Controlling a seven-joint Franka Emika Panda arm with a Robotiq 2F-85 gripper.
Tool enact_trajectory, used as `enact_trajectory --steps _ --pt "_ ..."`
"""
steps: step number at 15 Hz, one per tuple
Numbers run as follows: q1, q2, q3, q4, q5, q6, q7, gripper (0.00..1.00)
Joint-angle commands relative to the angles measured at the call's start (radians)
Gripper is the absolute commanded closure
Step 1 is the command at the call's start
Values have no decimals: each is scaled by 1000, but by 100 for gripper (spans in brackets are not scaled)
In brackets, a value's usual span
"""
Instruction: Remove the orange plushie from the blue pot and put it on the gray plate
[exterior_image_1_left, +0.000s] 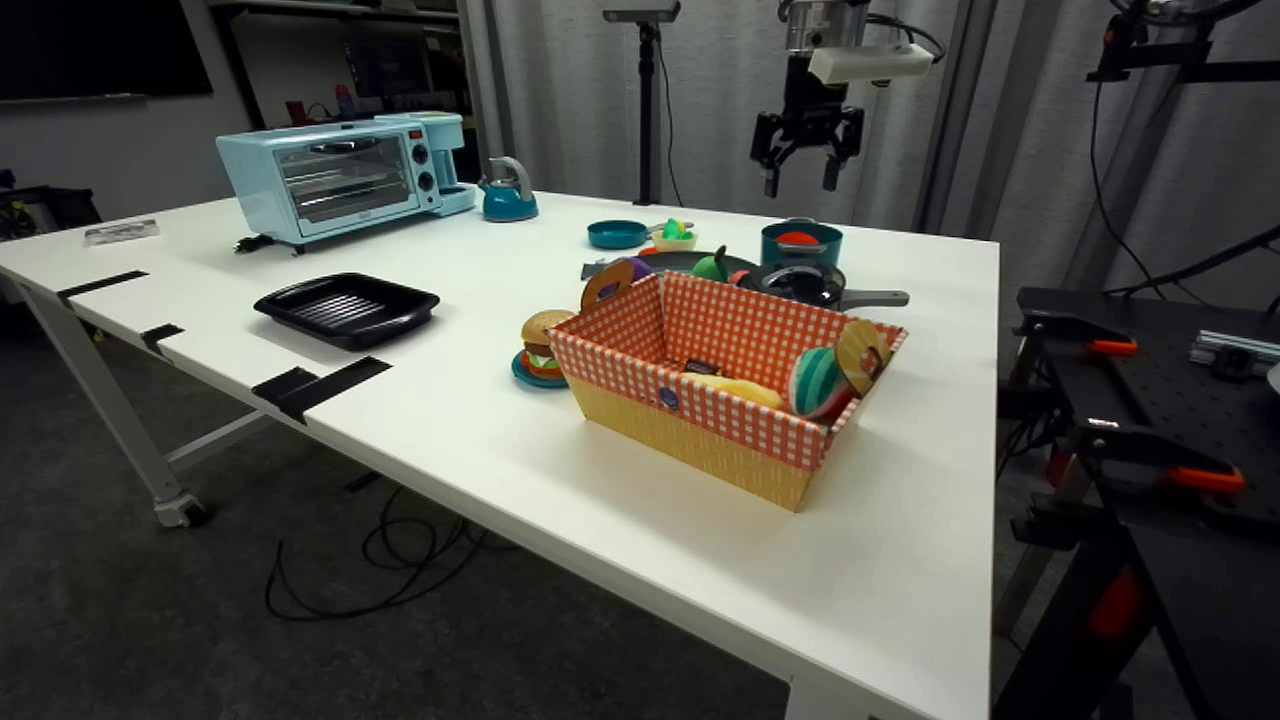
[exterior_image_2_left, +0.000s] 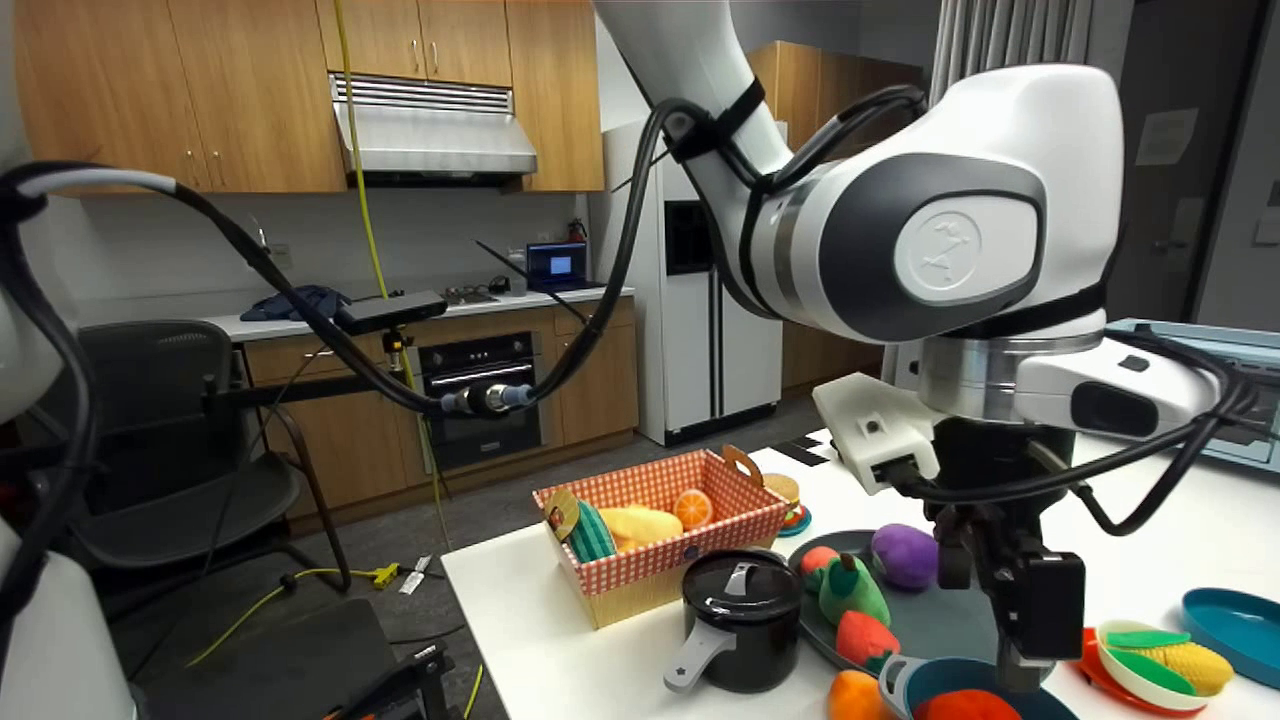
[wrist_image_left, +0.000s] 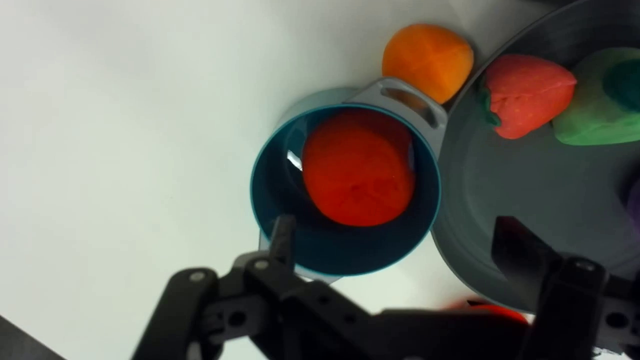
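The orange plushie, a round orange-red toy (wrist_image_left: 360, 170), sits inside the blue pot (wrist_image_left: 345, 257). Its top shows in both exterior views (exterior_image_1_left: 797, 239) (exterior_image_2_left: 966, 706), with the pot (exterior_image_1_left: 775, 250) around it. The gray plate (wrist_image_left: 505, 185) is a large dark round dish right beside the pot; it also shows in an exterior view (exterior_image_2_left: 945, 625). My gripper (exterior_image_1_left: 801, 182) is open and empty, above the table over the pot area. In the wrist view, one finger of the gripper (wrist_image_left: 395, 220) overlaps the pot's near rim and the other overlaps the plate.
The plate carries a strawberry (wrist_image_left: 530, 92), a green pear (exterior_image_2_left: 852, 590) and a purple toy (exterior_image_2_left: 905, 555). Another orange toy (wrist_image_left: 427, 60) lies against the pot's handle. A lidded black pot (exterior_image_2_left: 740, 620), a checked basket (exterior_image_1_left: 690, 450) and a bowl with corn (exterior_image_2_left: 1165, 665) stand nearby.
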Motion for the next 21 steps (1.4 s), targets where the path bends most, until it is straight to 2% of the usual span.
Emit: enact_trajectory --steps 1,8,21 --pt "-4 55 -9 54 35 -13 41 0" --pt "-10 104 -14 81 97 -15 87 0" --pt "-10 160 -34 90 103 -18 131 0"
